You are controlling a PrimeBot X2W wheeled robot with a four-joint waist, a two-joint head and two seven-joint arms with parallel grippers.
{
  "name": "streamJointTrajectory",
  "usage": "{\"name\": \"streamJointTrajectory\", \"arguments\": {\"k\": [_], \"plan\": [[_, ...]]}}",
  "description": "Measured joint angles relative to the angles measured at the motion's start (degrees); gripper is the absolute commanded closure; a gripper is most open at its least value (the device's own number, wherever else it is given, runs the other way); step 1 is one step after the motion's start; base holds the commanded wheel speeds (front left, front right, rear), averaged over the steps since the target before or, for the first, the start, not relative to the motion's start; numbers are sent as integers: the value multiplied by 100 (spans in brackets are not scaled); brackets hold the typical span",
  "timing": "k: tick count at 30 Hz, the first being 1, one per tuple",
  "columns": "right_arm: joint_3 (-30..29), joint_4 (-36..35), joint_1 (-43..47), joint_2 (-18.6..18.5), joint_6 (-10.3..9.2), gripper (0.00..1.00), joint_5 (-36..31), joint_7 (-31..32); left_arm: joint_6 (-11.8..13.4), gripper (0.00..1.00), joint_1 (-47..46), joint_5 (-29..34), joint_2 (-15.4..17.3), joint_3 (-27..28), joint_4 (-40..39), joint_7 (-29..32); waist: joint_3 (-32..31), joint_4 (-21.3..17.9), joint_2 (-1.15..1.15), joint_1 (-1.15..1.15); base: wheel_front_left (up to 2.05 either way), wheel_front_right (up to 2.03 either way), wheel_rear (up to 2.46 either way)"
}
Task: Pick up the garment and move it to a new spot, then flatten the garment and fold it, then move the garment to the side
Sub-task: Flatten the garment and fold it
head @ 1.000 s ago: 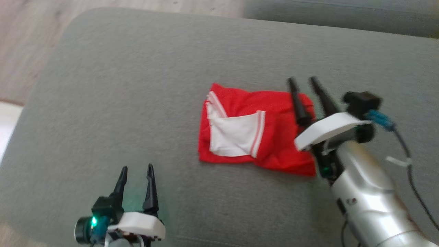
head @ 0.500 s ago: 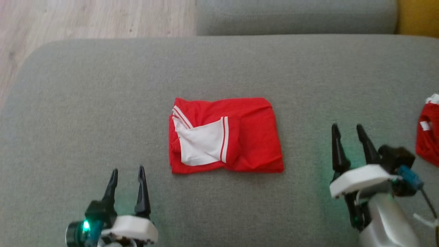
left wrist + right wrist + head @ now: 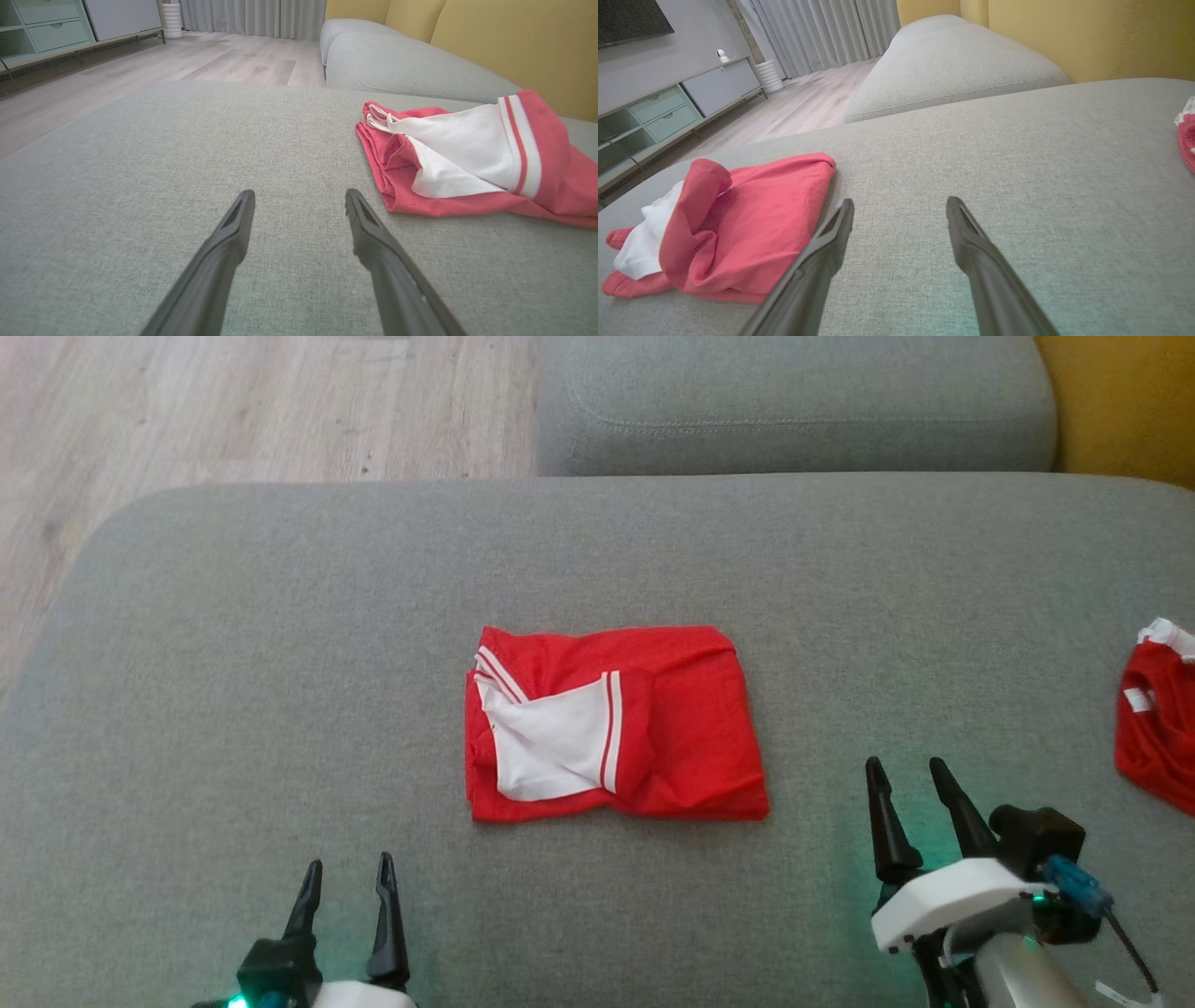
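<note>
The garment is red with a white striped panel and lies folded into a rough rectangle in the middle of the grey sofa seat. It shows at the right of the left wrist view as garment, and at the left of the right wrist view as garment. My left gripper stands open at the lower left, apart from the cloth, with nothing between its fingers. My right gripper is open too, to the right of the garment and clear of it.
Another red piece of clothing lies at the seat's right edge. A second grey cushion sits behind, with a yellow backrest to its right. Wooden floor lies off the left end, and a low cabinet stands across the room.
The right gripper has drawn back off the garment's right edge to the lower right, and the left gripper has hardly moved. The camera shifted, bringing the second red piece into sight.
</note>
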Motion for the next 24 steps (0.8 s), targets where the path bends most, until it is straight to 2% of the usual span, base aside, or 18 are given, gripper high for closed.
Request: {"name": "streamJointTrajectory", "arguments": {"k": [1,2,3,4,10,16,20,24], "plan": [[7,0,-3,0,0,0,14,0,0,0,-1,0,0,-4,-3,0,16,9,0,0,0,0,0],[59,10,-15,-1,0,5,56,0,0,0,-2,0,0,-9,-9,0,40,19,0,0,0,0,0],[146,26,-40,-2,0,84,104,0,0,0,-3,0,0,-15,-20,0,72,28,0,0,0,0,0],[232,60,-85,0,0,100,191,0,0,0,-6,-1,0,-25,-34,0,113,37,0,0,0,0,0],[682,261,-771,-3,0,100,412,0,1,0,-211,-68,0,-224,-118,0,414,202,0,1,0,0,0],[1071,765,-1621,-21,0,100,443,0,58,0,-486,-308,-2,-479,-215,0,727,606,0,2,0,0,0],[1346,1105,-1845,-26,0,100,452,0,60,0,-498,-353,2,-606,-230,0,860,845,0,2,0,0,0],[1878,1500,-1993,-45,0,100,653,0,109,0,-539,-353,1,-637,-229,0,993,1134,0,2,0,0,0]]}}
